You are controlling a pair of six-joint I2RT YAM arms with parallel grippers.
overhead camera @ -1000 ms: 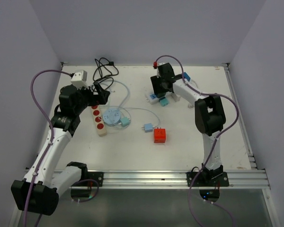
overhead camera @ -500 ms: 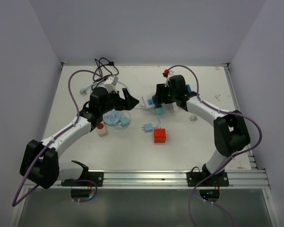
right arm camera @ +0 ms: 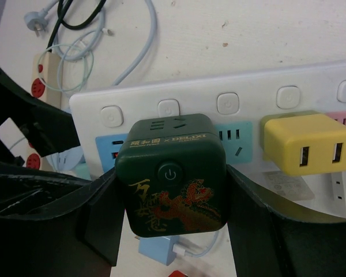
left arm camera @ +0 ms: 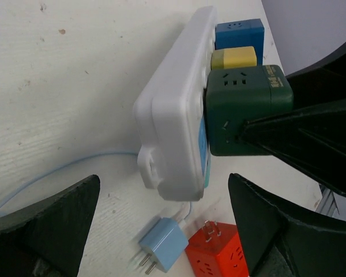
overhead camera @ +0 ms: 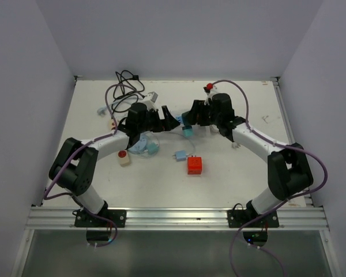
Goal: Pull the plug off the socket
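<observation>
A dark green cube plug (right arm camera: 173, 173) with a dragon print sits in the white power strip (right arm camera: 219, 92), flush against its face. My right gripper (right arm camera: 173, 216) is shut on it, one black finger on each side. The left wrist view shows the green plug (left arm camera: 245, 109) on the strip (left arm camera: 173, 115). My left gripper (left arm camera: 164, 225) is open, its fingers spread either side of the strip's near end without touching it. In the top view the two grippers, left (overhead camera: 173, 120) and right (overhead camera: 191, 117), meet at mid table and hide most of the strip.
A yellow plug (right arm camera: 308, 141) and a blue plug (left arm camera: 239, 32) sit in the same strip. A light blue charger (overhead camera: 180, 155) and a red cube (overhead camera: 195, 165) lie just in front. A cream strip (overhead camera: 123, 157), a cable reel (overhead camera: 139, 144) and black cable (overhead camera: 126, 83) lie to the left.
My left arm has swung right, from the cream strip to the white strip's end. My right gripper has risen and grips the green plug.
</observation>
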